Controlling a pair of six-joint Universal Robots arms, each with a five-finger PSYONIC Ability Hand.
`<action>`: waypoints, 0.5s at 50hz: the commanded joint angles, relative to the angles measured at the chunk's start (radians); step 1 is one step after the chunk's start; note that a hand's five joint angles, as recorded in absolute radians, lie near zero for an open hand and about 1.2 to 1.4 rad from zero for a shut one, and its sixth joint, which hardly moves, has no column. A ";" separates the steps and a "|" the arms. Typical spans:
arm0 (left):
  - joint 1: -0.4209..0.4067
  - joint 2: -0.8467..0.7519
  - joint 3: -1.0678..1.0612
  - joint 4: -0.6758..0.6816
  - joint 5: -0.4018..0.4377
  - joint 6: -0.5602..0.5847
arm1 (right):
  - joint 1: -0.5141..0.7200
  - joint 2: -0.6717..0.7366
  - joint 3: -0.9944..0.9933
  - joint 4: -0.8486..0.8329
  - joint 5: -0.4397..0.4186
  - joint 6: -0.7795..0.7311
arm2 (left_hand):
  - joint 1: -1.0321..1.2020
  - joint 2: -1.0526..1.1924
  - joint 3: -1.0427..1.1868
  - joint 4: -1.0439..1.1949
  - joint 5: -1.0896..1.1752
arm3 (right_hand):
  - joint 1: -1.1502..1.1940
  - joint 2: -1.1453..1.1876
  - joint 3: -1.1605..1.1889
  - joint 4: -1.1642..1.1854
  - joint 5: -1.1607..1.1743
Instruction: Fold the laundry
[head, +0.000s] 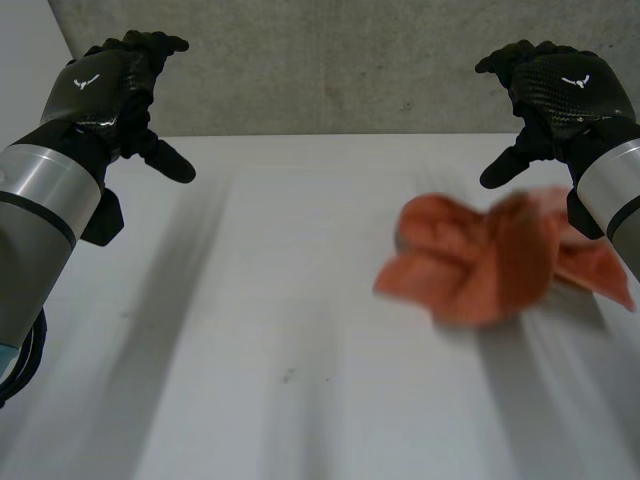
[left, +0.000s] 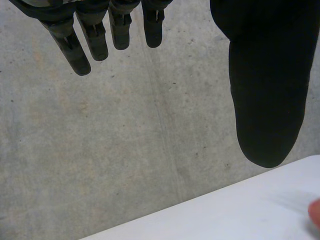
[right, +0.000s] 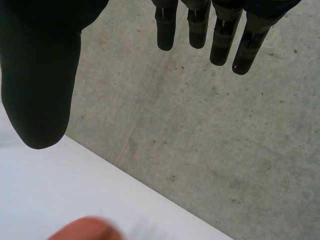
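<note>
Grey concrete wall (head: 330, 70) rises behind the white counter (head: 300, 350). On that counter, over on my right side, an orange cloth (head: 470, 265) is still landing in a crumpled heap with its folds bunched and one flap trailing out under my right forearm.

I judge it light, soft and limp. It should sag from wherever I lift it, and it will not keep a shape on its own. It does not look slippery or fragile, so a firm pinch should do it no harm. The best places to take hold are probably two neighbouring corners or a free edge, though I cannot pick out clear corners in the heap. I may need to spread it flat first.

My right hand (head: 560, 95) hovers above the far side of the cloth, near it but not touching, fingers straight and spread from the thumb, holding nothing. My left hand (head: 105, 90) is raised over the opposite side of the counter, well apart from the cloth, fingers likewise relaxed and apart, empty.
</note>
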 joint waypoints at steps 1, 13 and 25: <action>0.000 0.000 0.000 0.000 0.000 0.000 | 0.001 0.001 0.000 0.000 0.000 0.000 | -0.007 0.011 0.010 0.008 -0.024 | -0.029 -0.045 -0.039 -0.056 -0.066; -0.006 -0.014 -0.001 0.000 0.000 0.002 | 0.001 0.004 0.000 0.000 -0.003 0.000 | -0.007 0.011 0.010 0.008 -0.024 | -0.029 -0.045 -0.039 -0.056 -0.066; -0.066 -0.077 -0.003 -0.014 -0.005 0.002 | -0.014 0.046 -0.050 0.122 -0.018 -0.233 | 0.054 0.072 0.072 0.070 0.038 | -0.029 -0.045 -0.039 -0.056 -0.066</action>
